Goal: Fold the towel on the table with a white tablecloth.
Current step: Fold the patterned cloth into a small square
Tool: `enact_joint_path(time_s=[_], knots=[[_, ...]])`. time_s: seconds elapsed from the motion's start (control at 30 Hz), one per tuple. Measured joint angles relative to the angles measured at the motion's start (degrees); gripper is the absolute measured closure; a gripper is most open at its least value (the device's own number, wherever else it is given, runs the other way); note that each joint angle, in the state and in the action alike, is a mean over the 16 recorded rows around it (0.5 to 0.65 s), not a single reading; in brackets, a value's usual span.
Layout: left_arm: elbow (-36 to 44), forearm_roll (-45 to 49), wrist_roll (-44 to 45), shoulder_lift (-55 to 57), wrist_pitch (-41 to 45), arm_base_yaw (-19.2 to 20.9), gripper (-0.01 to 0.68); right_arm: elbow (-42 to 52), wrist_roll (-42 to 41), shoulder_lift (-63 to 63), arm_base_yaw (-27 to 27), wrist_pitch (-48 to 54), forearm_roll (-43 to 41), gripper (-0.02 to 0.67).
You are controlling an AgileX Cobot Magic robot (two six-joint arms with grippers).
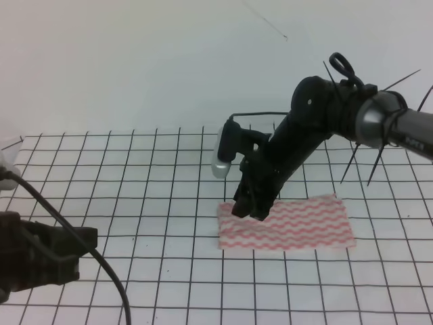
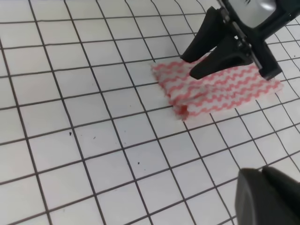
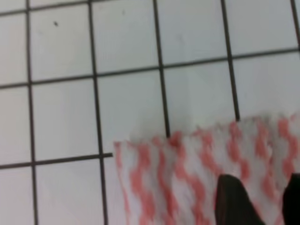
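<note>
A: Exterior high view: where do we find the towel (image 1: 287, 223)?

B: Flat, toward the right edge of the table (image 1: 135, 203).

A: The right gripper (image 1: 249, 208)?

B: Jaws parted, empty, over its left end. We judge it thin and limp; pinch a corner.

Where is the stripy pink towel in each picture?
Exterior high view: the towel lies flat, right of the middle, under the right hand.
Left wrist view: the towel is at the upper right, with the right hand over it.
Right wrist view: its corner fills the bottom right.
Shared landmark: the black grid on the white tablecloth.
</note>
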Motion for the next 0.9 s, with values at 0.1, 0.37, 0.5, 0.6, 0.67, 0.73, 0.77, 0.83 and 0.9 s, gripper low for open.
enact_joint_path(time_s=[0.1,0.37,0.5,0.6,0.67,0.73,0.77,0.83,0.9], knots=[[0.0,0.1,0.0,0.0,0.1,0.0,0.673,0.0,0.9,0.7,0.0,-1.5,-1.6,0.429],[0.0,0.2,0.0,0.0,0.3,0.0,0.673,-0.1,3.1,2.3,0.0,-3.7,-4.3,0.471],[0.0,0.3,0.0,0.0,0.5,0.0,0.672,-0.1,4.1,2.4,0.0,-4.8,-5.3,0.486],[0.0,0.3,0.0,0.0,0.5,0.0,0.673,-0.1,4.8,2.1,0.0,-5.3,-5.7,0.51],[0.0,0.3,-0.1,0.0,0.5,0.0,0.673,-0.1,5.1,2.0,0.0,-5.6,-5.9,0.529],[0.0,0.3,-0.1,0.0,0.5,0.0,0.672,-0.1,5.2,1.8,0.0,-5.9,-6.1,0.549],[0.0,0.3,-0.1,0.0,0.5,0.0,0.672,-0.1,5.3,1.7,0.0,-6.0,-6.3,0.559],[0.0,0.3,-0.1,0.0,0.6,0.0,0.672,-0.1,5.6,1.5,0.0,-6.1,-6.7,0.58],[0.0,0.3,-0.1,0.0,0.6,0.0,0.672,-0.1,6.0,1.3,0.0,-5.9,-7.3,0.601]])
